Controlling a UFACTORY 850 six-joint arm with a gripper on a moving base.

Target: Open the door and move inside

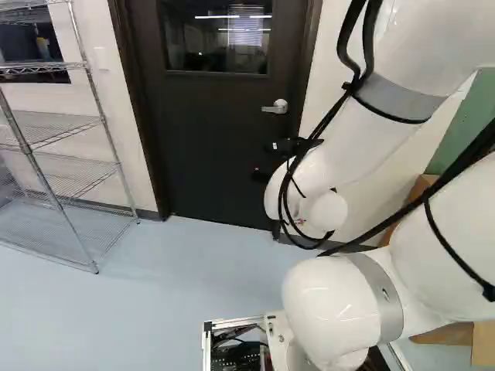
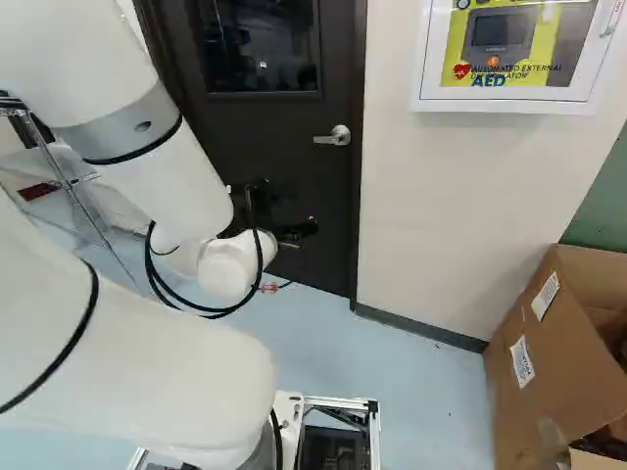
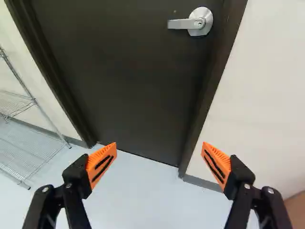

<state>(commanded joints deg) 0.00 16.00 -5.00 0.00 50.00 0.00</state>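
Left base view: nearest you, one white arm (image 1: 456,232), yours, filling much of the right side, black cables strapped along it; at its far end, your gripper (image 1: 263,161), black, in front of the lower half of the door. One door (image 1: 205,147), dark brown, closed in its frame, with a window (image 1: 216,39) in its upper part. One lever handle (image 1: 276,107), silver, level, mounted near the door's right edge, above the gripper. One wire shelving unit (image 1: 58,124), at the left, standing on the pale blue floor (image 1: 170,309) beside the door frame. Right base view: your arm again, at the left; the same handle, by the door's right edge; one white wall cabinet (image 2: 421,59) with a yellow interior, on the wall right of the door; one cardboard box (image 2: 534,352), open, at the lower right. Wrist view: your gripper (image 3: 158,152), released, its two fingers spread wide, orange pads (image 3: 103,164) well apart, the door's foot and the floor showing between them. The handle lies ahead of the fingertips, apart from both, its lever running from the door's latch edge toward the door's middle.
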